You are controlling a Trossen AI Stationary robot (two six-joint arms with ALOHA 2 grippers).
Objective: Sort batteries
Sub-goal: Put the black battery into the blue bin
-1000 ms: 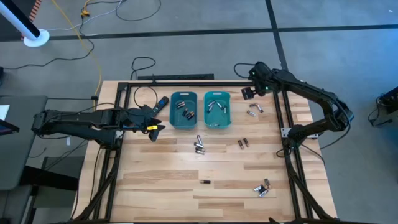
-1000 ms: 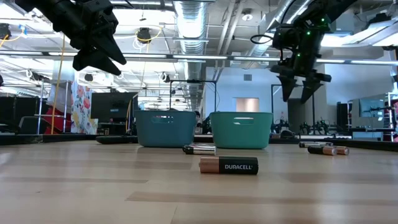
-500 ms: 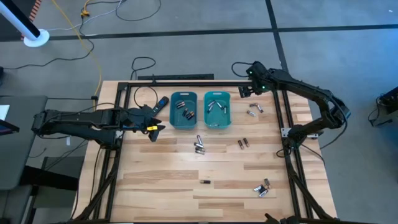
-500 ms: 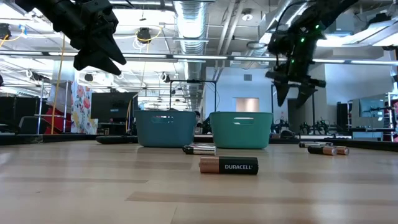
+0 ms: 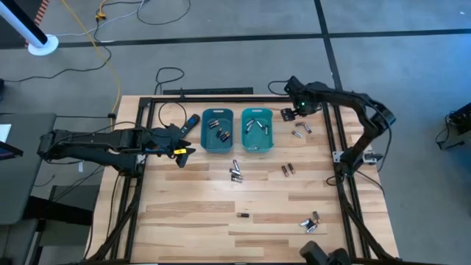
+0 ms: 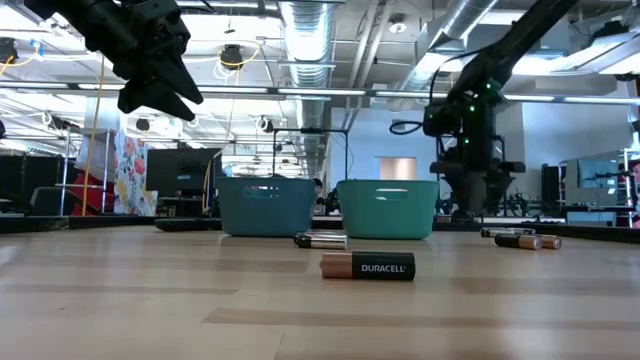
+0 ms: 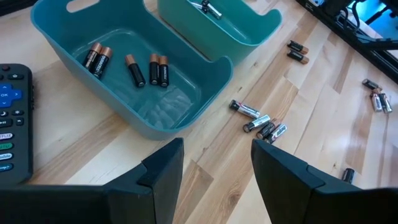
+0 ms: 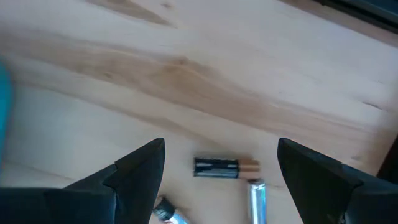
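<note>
The right jaws are standing wide, the left about half open, both holding nothing. Right gripper point(image 8: 221, 180) is hanging over loose batteries point(image 8: 225, 167) on the table point(image 5: 191, 213) beside the teal bins point(image 5: 257, 129); left gripper point(image 7: 217, 165) is waiting beside the other bin point(image 7: 134, 74), which is holding copper-ended cells.

A: From where does each view look?

B: The high view looks straight down from overhead and takes in the whole desk point(image 5: 221, 221). The low view sits at desk-top level, facing level across the boards into the room, with one battery point(image 6: 367, 266) close before the lens.

A: And the wrist views?

B: The left wrist view looks obliquely down from near, past the left claw point(image 7: 217, 162), onto the two teal bins point(image 7: 205, 93). The right wrist view hangs close over wood and three loose batteries, at and between the fingers of the right claw point(image 8: 221, 171).

A: What is shared?

B: The bins appear in the high, low and left wrist views.
</note>
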